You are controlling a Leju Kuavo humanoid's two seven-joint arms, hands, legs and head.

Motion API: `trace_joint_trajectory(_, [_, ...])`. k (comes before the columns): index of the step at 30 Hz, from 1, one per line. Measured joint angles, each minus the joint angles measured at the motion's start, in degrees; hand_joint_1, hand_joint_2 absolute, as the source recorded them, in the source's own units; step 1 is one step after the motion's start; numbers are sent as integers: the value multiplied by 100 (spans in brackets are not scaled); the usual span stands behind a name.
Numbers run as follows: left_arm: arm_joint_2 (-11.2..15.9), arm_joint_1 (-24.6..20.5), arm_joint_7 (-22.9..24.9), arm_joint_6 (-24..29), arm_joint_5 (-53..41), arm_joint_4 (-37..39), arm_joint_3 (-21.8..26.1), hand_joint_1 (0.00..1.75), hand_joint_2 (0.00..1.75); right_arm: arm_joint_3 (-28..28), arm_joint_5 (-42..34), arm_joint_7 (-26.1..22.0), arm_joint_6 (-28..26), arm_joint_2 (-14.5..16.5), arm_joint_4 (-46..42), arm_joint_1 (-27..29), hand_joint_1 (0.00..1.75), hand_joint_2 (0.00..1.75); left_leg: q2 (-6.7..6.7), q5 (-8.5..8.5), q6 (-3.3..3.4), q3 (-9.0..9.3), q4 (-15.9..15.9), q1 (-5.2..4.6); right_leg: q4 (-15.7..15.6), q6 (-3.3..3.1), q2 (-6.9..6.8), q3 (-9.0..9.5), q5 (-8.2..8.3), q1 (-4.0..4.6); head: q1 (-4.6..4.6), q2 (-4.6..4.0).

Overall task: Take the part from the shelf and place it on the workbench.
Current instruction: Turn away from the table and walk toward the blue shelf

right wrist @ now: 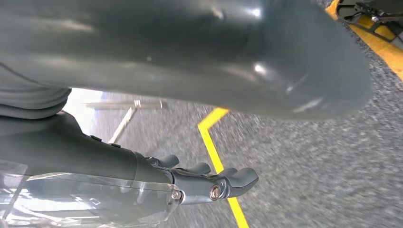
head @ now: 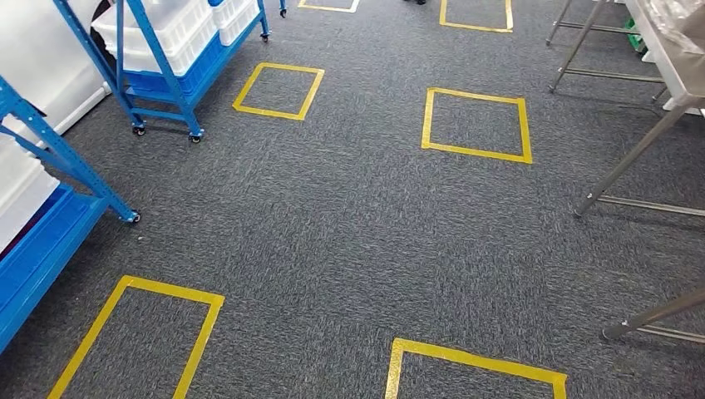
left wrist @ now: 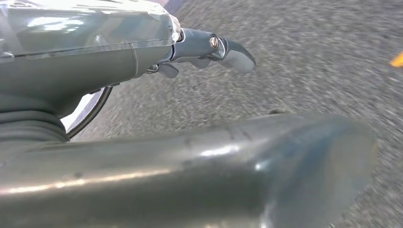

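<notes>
Two blue wheeled shelves stand on the left in the head view, the near shelf [head: 50,224] at the picture's edge and the far shelf [head: 166,79] behind it, loaded with white bins [head: 170,33]. The steel workbench [head: 677,58] reaches in at the upper right on slanted legs [head: 632,158]. My left hand [left wrist: 119,66] hangs over the grey carpet with its fingers [left wrist: 228,50] stretched out, apart from the thumb [left wrist: 214,171], and holds nothing. My right hand [right wrist: 119,161] hangs likewise, its fingers [right wrist: 228,180] straight and empty.
Grey carpet with yellow tape squares [head: 278,90] [head: 475,125] [head: 137,341] [head: 474,370] lies between the shelves and the bench. A second steel frame [head: 582,50] stands at the back right. A yellow tape line [right wrist: 214,152] runs under my right hand.
</notes>
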Motion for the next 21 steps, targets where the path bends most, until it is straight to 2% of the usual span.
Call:
trace_joint_trajectory(2, [-14, -9, 46, 11, -3, 0, 2, 0, 0, 28, 15, -1, 22, 10, 0, -34, 0, 0, 246, 202, 36, 441, -750, -19, 58, 67, -138, 2, -45, 14, 1, 0])
trace_joint_trajectory(3, [-28, -12, 59, 13, -6, 0, 2, 0, 0, 37, 22, 2, 36, 14, 0, -53, 0, 0, 313, 234, 75, 553, -950, -34, 82, 105, -190, 2, -64, 23, 2, 0])
trace_joint_trajectory(4, [-40, -13, 66, 12, -9, 0, 2, 0, 0, 45, 30, 9, 50, 14, 0, -72, 0, 0, 318, 225, 119, 576, -1015, -54, 97, 141, -236, 4, -75, 32, 2, 0])
trace_joint_trajectory(6, [-63, 5, 64, -3, -21, 0, 2, 0, 0, 58, 48, 37, 67, 15, -3, -116, 0, 0, 187, 252, 199, 557, -1021, -67, 97, 202, -313, 18, -80, 20, 2, 0])
trace_joint_trajectory(7, [-73, 11, 55, -15, -32, 0, 2, 0, 0, 61, 57, 51, 73, 15, -5, -134, 0, 0, 127, 269, 234, 552, -1036, -61, 141, 239, -226, 11, -127, 5, 3, 0])
trace_joint_trajectory(8, [-82, 13, 43, -30, -44, -1, 2, 0, 0, 63, 64, 68, 74, 16, -7, -147, 0, 0, 63, 287, 266, 547, -1052, -49, 272, 271, -73, -38, -233, -12, 3, 0])
trace_joint_trajectory(10, [-104, 3, 10, -54, -80, -1, 0, 0, 0, 63, 71, 89, 73, 15, -8, -147, 0, 0, -67, 318, 311, 527, -1067, -36, 894, 315, 325, -311, -606, -42, 4, 0])
trace_joint_trajectory(11, [-115, 1, 0, -59, -101, -1, -1, 0, 0, 63, 70, 95, 74, 15, -7, -138, 0, 0, -144, 327, 324, 512, -1065, -43, 1298, 316, 425, -507, -784, -46, 4, 0])
trace_joint_trajectory(12, [-126, 3, -8, -57, -125, 0, -2, 0, 0, 63, 67, 93, 76, 14, -6, -127, 0, 0, -226, 334, 333, 502, -1061, -53, 1624, 310, 472, -674, -883, -48, 4, 0])
trace_joint_trajectory(13, [-137, 8, -10, -49, -145, -1, -4, 0, 0, 63, 62, 84, 79, 12, -4, -118, 0, 0, -314, 338, 337, 499, -1057, -62, 1772, 296, 495, -766, -867, -47, 4, 0])
trace_joint_trajectory(14, [-148, 16, -13, -39, -161, -1, -8, 0, 0, 63, 58, 72, 85, 8, -4, -116, 0, 0, -408, 339, 339, 502, -1052, -70, 1684, 272, 518, -750, -728, -45, 4, 0])
trace_joint_trajectory(15, [-162, 22, -26, -34, -173, -1, -11, 0, 0, 63, 54, 60, 93, -3, -4, -118, 0, 0, -498, 341, 337, 509, -1049, -75, 1382, 242, 567, -633, -504, -40, 4, 0])
trace_joint_trajectory(16, [-180, 26, -55, -48, -176, -1, -14, 0, 0, 63, 51, 49, 104, -21, -4, -121, 0, 0, -585, 345, 331, 513, -1046, -74, 967, 208, 699, -467, -266, -35, 5, 0])
trace_joint_trajectory(17, [-198, 26, -112, -84, -165, -1, -15, 0, 0, 62, 43, 45, 124, -50, -3, -121, 0, 0, -669, 352, 316, 504, -1038, -76, 580, 174, 894, -311, -89, -36, 5, 0])
trace_joint_trajectory(18, [-215, 27, -190, -136, -144, -2, -16, 0, 0, 61, 34, 45, 147, -82, -2, -128, 0, 0, -748, 365, 290, 482, -1035, -64, 318, 150, 1051, -210, 10, -29, 5, 0])
trace_joint_trajectory(19, [-228, 31, -273, -195, -118, -2, -16, 0, 0, 59, 26, 49, 170, -109, -1, -137, 0, 0, -824, 380, 257, 454, -1035, -47, 187, 133, 1163, -165, 36, -22, 6, 0])
trace_joint_trajectory(20, [-237, 41, -357, -253, -87, -2, -16, 0, 0, 56, 15, 54, 191, -131, -1, -149, 0, 0, -905, 400, 216, 427, -1041, -30, 158, 118, 1169, -156, 31, -14, 6, 0])
trace_joint_trajectory(21, [-241, 57, -426, -303, -64, -3, -15, 0, 0, 54, 8, 59, 200, -142, -2, -166, 0, 0, -970, 416, 176, 406, -1053, -21, 127, 98, 1079, -146, 46, -15, 7, 0])
